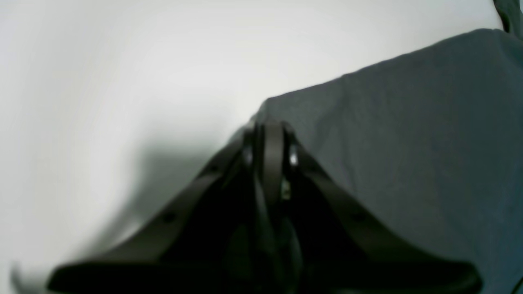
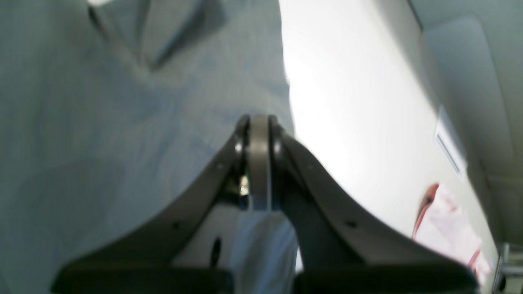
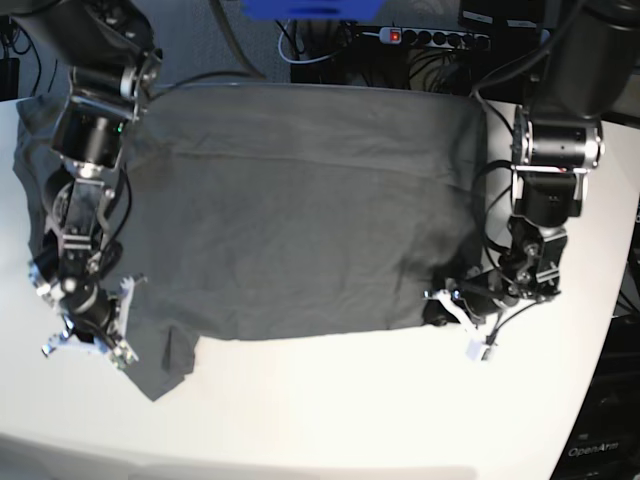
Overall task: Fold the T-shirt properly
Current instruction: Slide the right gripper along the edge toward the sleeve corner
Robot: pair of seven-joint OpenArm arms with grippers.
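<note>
The dark grey T-shirt (image 3: 300, 210) lies spread out flat on the white table (image 3: 350, 400), with a sleeve sticking out at the near left. My left gripper (image 3: 440, 308) sits at the shirt's near right corner. In the left wrist view its fingertips (image 1: 267, 128) are pressed together on the corner of the T-shirt (image 1: 408, 143). My right gripper (image 3: 100, 335) is raised over the shirt's left edge beside the sleeve. The right wrist view shows it (image 2: 259, 122) shut on nothing above the T-shirt (image 2: 102, 122), with cloth lying flat below the fingers.
A power strip (image 3: 435, 37), cables and a blue object (image 3: 295, 8) lie behind the table's far edge. The table's curved right edge (image 3: 615, 300) runs close to my left arm. A red and white thing (image 2: 445, 220) shows blurred in the right wrist view.
</note>
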